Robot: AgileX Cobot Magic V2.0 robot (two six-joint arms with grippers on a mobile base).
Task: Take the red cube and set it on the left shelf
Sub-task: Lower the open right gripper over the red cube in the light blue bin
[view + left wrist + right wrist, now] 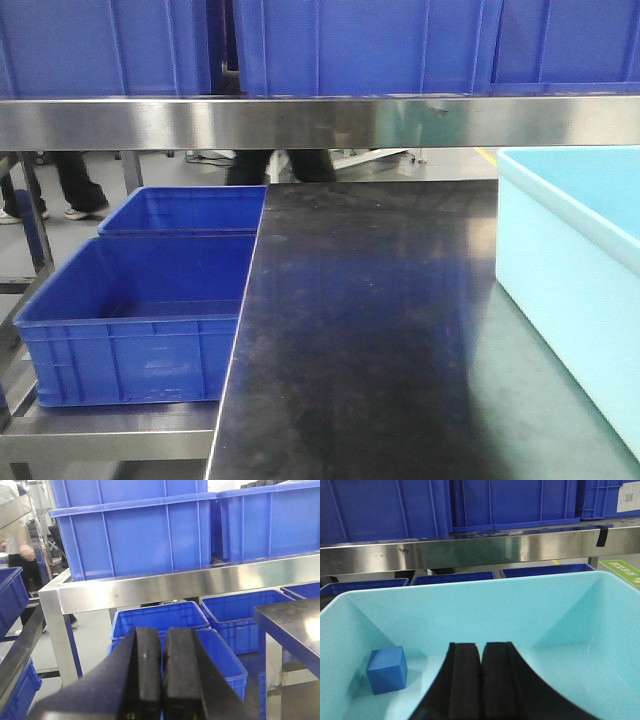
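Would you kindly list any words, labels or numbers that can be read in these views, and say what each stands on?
No text can actually be read in any view.
White label on the upper blue crate, right wrist view: printed code, too small to read.
Green floor sign, right wrist view: white marks, too blurred to read.

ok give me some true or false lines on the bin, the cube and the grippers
1. The bin holds a blue cube. True.
2. A red cube lies in the bin. False: only the blue one shows there.
3. The right gripper grips the blue cube. False: it is shut on nothing, and the cube sits off to its side.
4. The left gripper is shut and empty. True.
5. The shelf carries blue crates. True.
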